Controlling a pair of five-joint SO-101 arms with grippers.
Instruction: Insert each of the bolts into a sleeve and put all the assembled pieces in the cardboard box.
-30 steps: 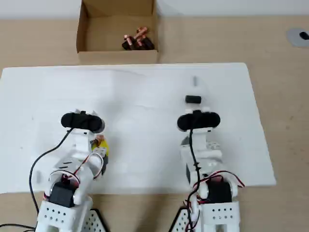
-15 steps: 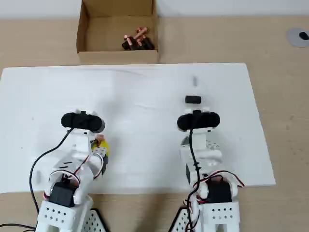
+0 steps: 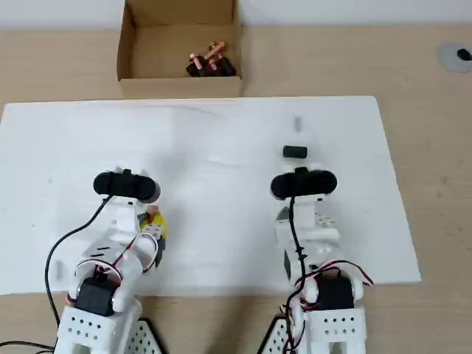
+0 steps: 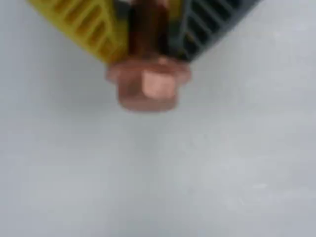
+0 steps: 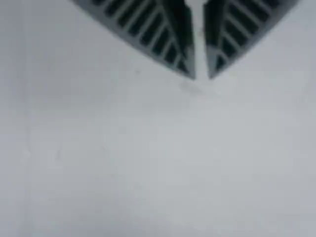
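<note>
Bolt (image 4: 147,89) sits pinched by its shank in the left gripper (image 4: 148,49), right gripper (image 5: 200,71) closed on nothing, so the unheld sleeve (image 3: 295,152) may skid at insertion.

1. We find a sheet (image 3: 221,184) spread on the worktop (image 3: 428,133), with the two arms side by side at its near edge.
2. The cardboard box (image 3: 124,51) stands on the worktop just behind the sheet's far edge, left of centre.
3. Assembled pieces (image 3: 210,63) lie in the box, toward its right side.
4. A sleeve (image 3: 295,152) lies on the sheet just ahead of the right arm (image 3: 306,236).
5. A bolt (image 4: 148,84) sits between the left arm's (image 3: 125,236) fingers (image 4: 84,24), over the sheet.
</note>
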